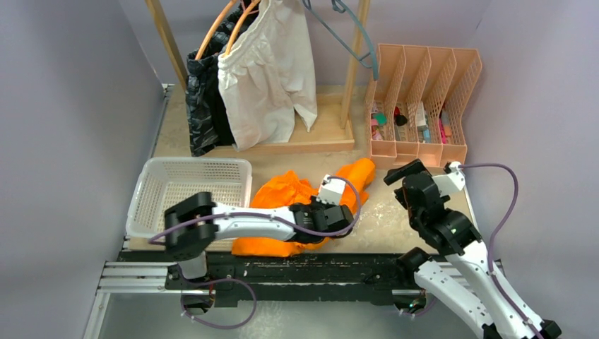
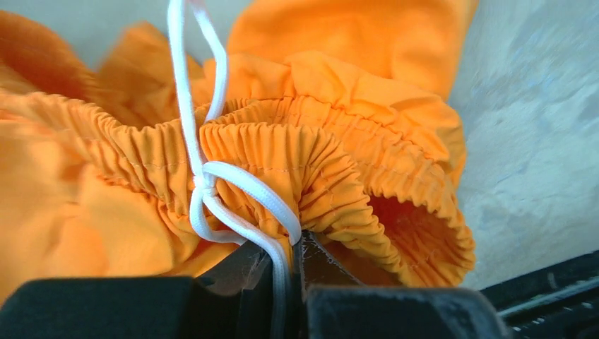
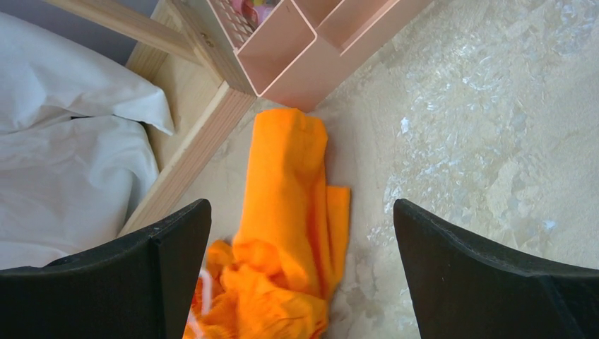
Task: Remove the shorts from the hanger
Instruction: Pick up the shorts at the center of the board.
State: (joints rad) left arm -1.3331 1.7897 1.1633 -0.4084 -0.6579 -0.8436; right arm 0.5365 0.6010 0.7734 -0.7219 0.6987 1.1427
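The orange shorts lie crumpled on the table in front of the rack; they also show in the left wrist view and the right wrist view. My left gripper is shut on their elastic waistband and white drawstring. The white shorts and the camo-patterned shorts hang on orange hangers on the wooden rack. Plain black shorts are not clearly seen. My right gripper is open and empty, above the table to the right of the orange shorts.
A white mesh basket stands at the left. A pink file organiser with small items stands at the back right. An empty grey-blue hanger hangs on the rack. The rack's wooden base lies behind the orange shorts.
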